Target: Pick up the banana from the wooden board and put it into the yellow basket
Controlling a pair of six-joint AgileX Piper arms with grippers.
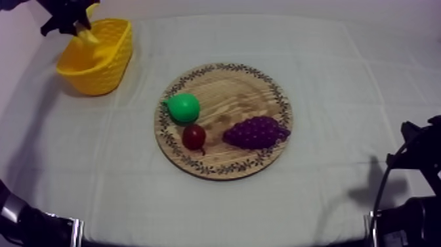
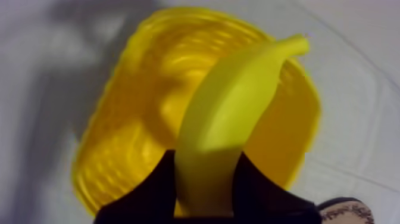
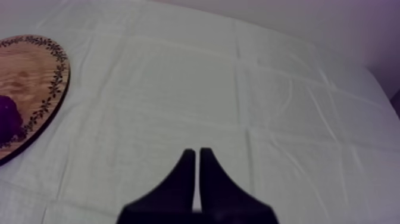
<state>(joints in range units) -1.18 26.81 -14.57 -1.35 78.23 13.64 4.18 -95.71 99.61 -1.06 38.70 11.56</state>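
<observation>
My left gripper (image 1: 77, 26) hangs over the yellow basket (image 1: 98, 62) at the table's far left, shut on the banana (image 1: 85, 36). In the left wrist view the banana (image 2: 229, 119) sticks out from between my two black fingers (image 2: 152, 190), right above the basket's opening (image 2: 137, 137). The round wooden board (image 1: 226, 95) lies mid-table, and a strip of its patterned rim (image 2: 351, 211) shows beside the basket. My right gripper (image 3: 197, 156) rests low at the right, its fingers together as a narrow wedge over bare cloth.
On the board lie a green pear (image 1: 183, 107), a small red fruit (image 1: 193, 137) and a purple bunch of grapes (image 1: 254, 132). The right wrist view catches the board's edge (image 3: 50, 89) and some grapes (image 3: 9, 119). My right arm (image 1: 410, 190) sits at the lower right.
</observation>
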